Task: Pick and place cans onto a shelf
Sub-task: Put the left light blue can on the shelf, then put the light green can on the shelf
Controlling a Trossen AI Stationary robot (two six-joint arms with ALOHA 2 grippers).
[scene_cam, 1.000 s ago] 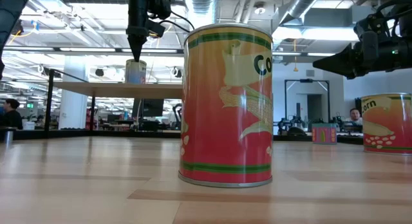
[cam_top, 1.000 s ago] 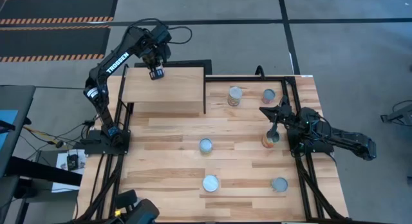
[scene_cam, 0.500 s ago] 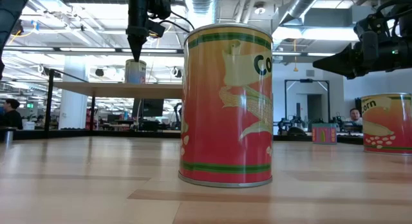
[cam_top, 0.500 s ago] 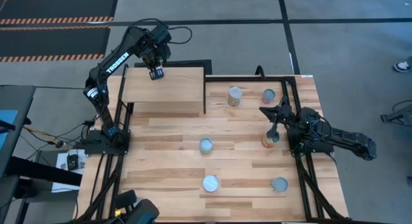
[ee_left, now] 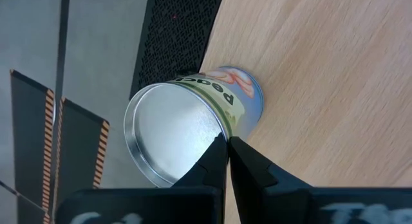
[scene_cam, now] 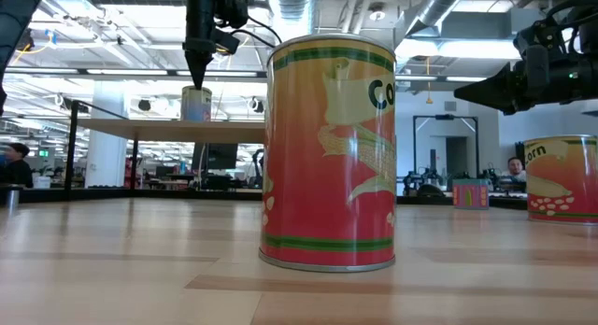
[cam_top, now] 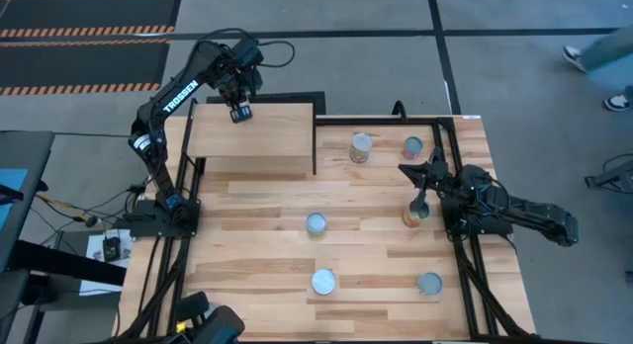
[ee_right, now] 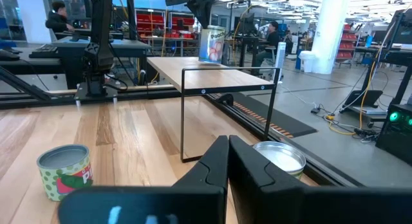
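Note:
The pale wood shelf point(cam_top: 262, 141) stands at the table's far left. A blue-labelled can point(ee_left: 212, 114) stands upright on the shelf near its far edge; it also shows in the low view point(scene_cam: 196, 105). My left gripper point(cam_top: 238, 114) is shut and points straight down over this can's silver top. My right gripper point(cam_top: 404, 168) is shut and empty, raised level above the table's right side, with an orange-red can point(cam_top: 415, 215) just near of it. Several more cans stand upright on the tabletop, among them one in the middle point(cam_top: 316, 223). My left gripper's shut fingertips point(ee_left: 222, 147) stand at the rim of the can's silver top point(ee_left: 193, 137), coming from above and pointing down. I cannot tell whether they touch it. The can stands upright on the shelf on its base.
Two cans point(cam_top: 361, 146) point(cam_top: 412, 146) stand at the far right, and two more point(cam_top: 323, 282) point(cam_top: 428, 283) near the front edge. A black frame point(cam_top: 435, 122) runs round the table. The shelf top beside the can is bare. A person's legs point(cam_top: 598, 47) show on the floor at the far right.

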